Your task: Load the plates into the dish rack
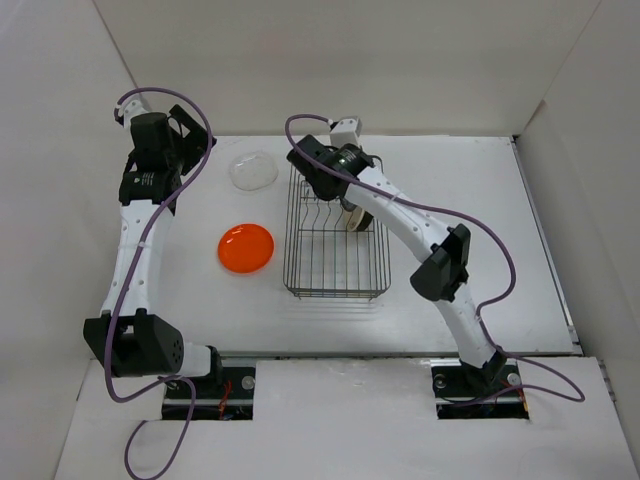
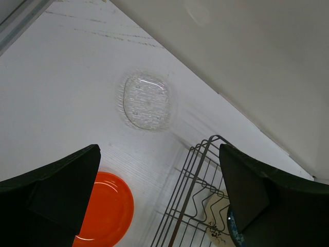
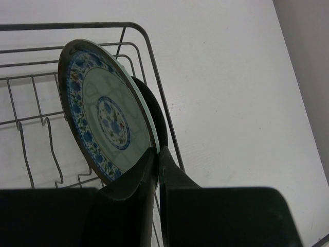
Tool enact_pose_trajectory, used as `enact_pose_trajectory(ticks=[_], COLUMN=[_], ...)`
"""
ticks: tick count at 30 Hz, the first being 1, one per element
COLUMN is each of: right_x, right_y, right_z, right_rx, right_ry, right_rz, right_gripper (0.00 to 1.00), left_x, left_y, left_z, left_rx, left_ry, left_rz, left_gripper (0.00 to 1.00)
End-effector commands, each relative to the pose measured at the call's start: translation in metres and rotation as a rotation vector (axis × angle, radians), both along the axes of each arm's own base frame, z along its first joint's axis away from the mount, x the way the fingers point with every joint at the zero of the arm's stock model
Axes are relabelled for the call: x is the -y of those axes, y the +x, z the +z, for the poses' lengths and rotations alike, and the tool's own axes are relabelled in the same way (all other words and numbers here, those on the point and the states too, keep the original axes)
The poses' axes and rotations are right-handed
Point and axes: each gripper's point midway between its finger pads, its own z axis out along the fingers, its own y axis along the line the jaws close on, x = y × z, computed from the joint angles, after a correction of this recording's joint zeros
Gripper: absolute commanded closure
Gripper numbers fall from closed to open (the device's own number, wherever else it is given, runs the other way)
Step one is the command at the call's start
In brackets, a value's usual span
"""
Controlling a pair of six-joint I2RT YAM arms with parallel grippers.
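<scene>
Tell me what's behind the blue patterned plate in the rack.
A black plate stands right behind it; only its dark rim shows. The rest is covered by the patterned plate.

Robotics laboratory test cell. A plain white desk (image 1: 450,300) is boxed in on three sides by bare white panels (image 1: 330,60) and viewed from a fixed overhead camera. Two white-and-black jointed manipulators, a left arm (image 1: 135,250) and a right arm (image 1: 400,215), are bolted to mounts (image 1: 210,385) at the near edge and trail loose purple cables (image 1: 514,272). The kitchenware is sparse and isolated: a wire dish rack (image 1: 335,262), an orange plate (image 1: 246,248), a clear plate (image 1: 252,170) and a patterned plate (image 3: 103,118).
</scene>
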Motion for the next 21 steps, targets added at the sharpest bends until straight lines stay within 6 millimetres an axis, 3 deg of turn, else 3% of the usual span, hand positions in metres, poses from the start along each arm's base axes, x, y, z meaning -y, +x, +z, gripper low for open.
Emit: enact_pose_trajectory(ticks=[1, 19, 21], right_x=[-0.01, -0.033, -0.036], right_y=[0.001, 0.013, 0.013], right_z=[0.001, -0.034, -0.045], right_rx=[0.016, -0.048, -0.073], right_ry=[0.019, 0.01, 0.009], right_rz=[0.01, 0.072, 0.081], right_gripper=[1.0, 1.0, 1.0], left_x=[0.0, -0.004, -0.004], left_y=[-0.008, -0.009, -0.009], left_z=[0.025, 0.025, 0.025], left_rx=[0.063, 0.062, 0.062], left_ry=[0.011, 0.026, 0.026], left_rz=[0.005, 0.018, 0.018], left_gripper=[0.0, 0.0, 0.0])
